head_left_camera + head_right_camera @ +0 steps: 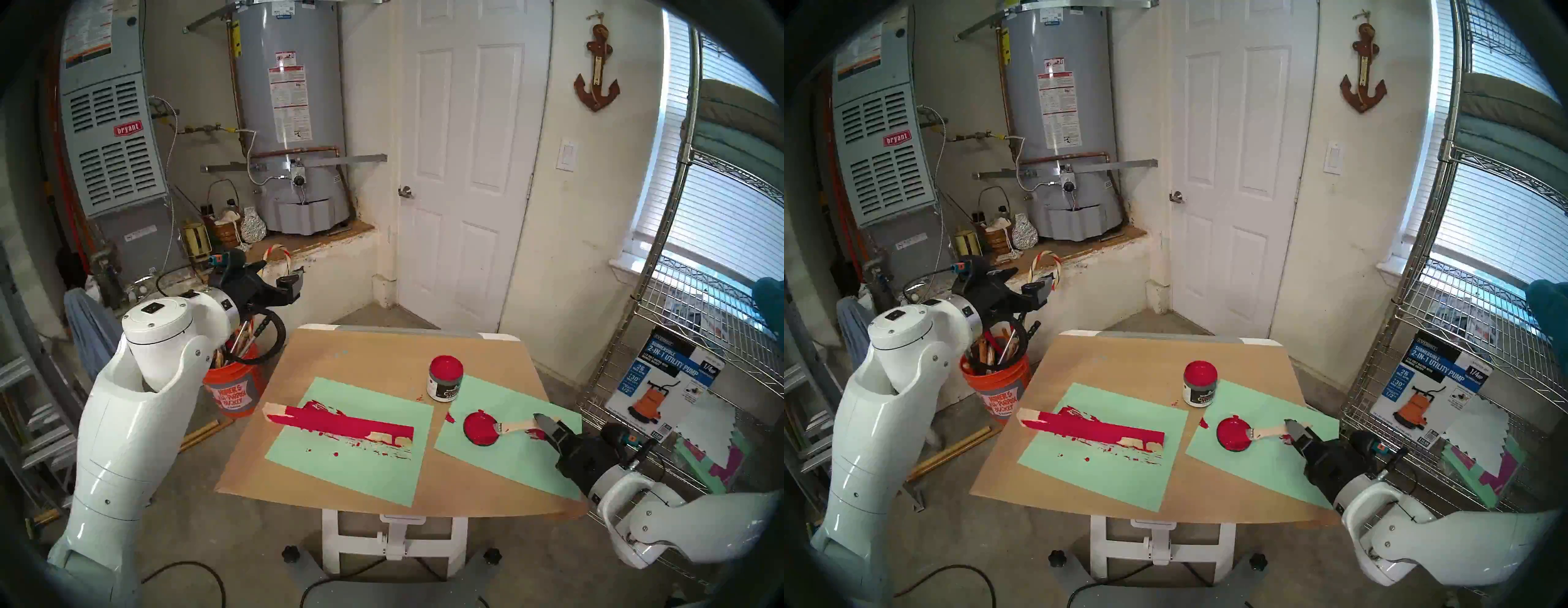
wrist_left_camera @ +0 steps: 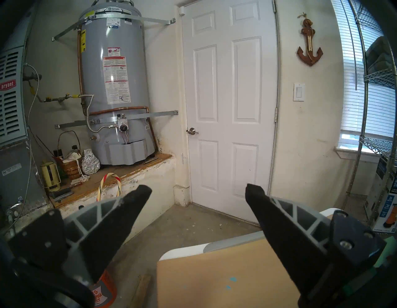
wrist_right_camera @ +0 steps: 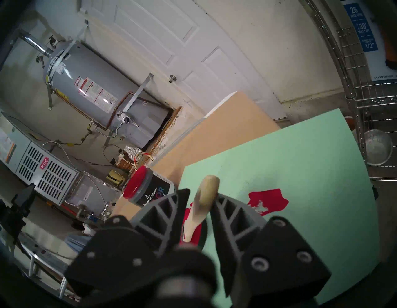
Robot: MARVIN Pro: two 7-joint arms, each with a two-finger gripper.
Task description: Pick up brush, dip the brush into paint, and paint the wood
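Brush: the small flat paintbrush with a pale wooden handle, silver ferrule and red-stained bristles (image 1: 511,426) lies with its bristles on the flat round red-coated lid (image 1: 480,429) and its handle running out toward the right gripper (image 1: 544,423). Resting the wet end on the lid probably keeps fresh paint off the paper.

Right gripper: its two dark fingers stand on either side of the handle's rounded end. In the right wrist view a small gap shows at each side, so the jaws look slightly parted and not pinching. Whether one pad touches the wood I cannot tell.

Left gripper: the black pincer (image 2: 198,191) is spread wide and empty, pointing level toward the white door (image 2: 229,103), well apart from the work. It seems parked to leave the table free for the other arm.

Paint: the small round jar of glossy crimson paint with a dark grey and white label (image 1: 445,378) stands open and upright on the tan tabletop (image 1: 373,361), just behind the lid, within short reach of the brush.

Wood: the long narrow bar of pale wood (image 1: 339,424) lies flat on the left mint-green paper sheet (image 1: 339,463), crimson along most of its top, with bare patches at both ends.

Paper: a second mint-green sheet (image 1: 509,463) lies under the lid and brush; both sheets carry red smears, so they serve as drip guards.

Stage: by my judgement the brush is laid down, with some wood unpainted.
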